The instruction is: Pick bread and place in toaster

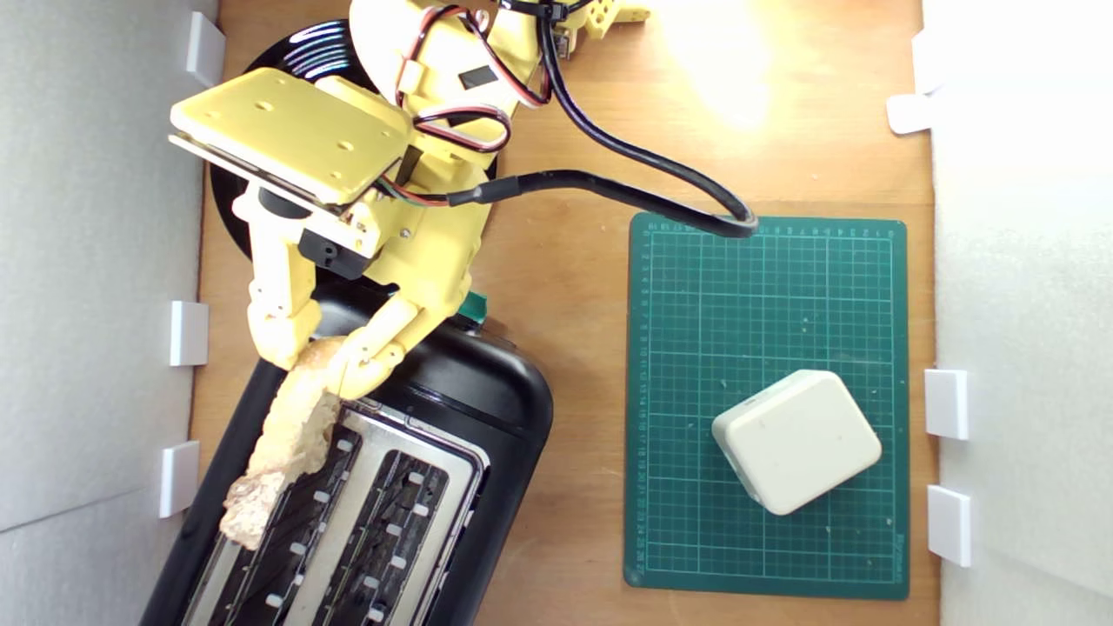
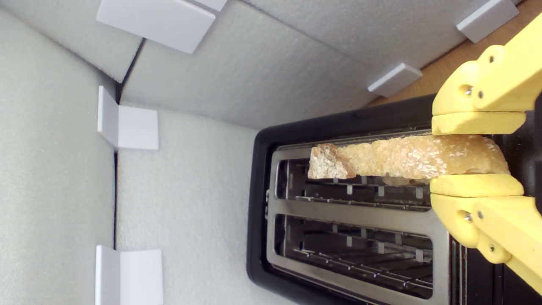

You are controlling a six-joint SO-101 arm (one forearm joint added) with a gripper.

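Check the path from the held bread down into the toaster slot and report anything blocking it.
Nothing visible blocks it. The gripper holds the bread edge-on over the toaster, along the slot nearest the foam wall. That slot looks empty; only its wire guides show inside. The slice sits near the slot's outer rim.

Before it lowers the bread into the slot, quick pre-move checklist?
1. Grip: pincer shut on the bread, one end clamped. Ok.
2. Slice on edge, lengthwise with the toaster slot. Ok.
3. Over slot opening: the wrist view shows it at the slot's outer rim, partly over metal. Not ok.
4. Slot empty. Ok.
5. Lever position: mostly hidden by the arm. Cannot tell.
6. Free end sagging or cracking: cannot tell.
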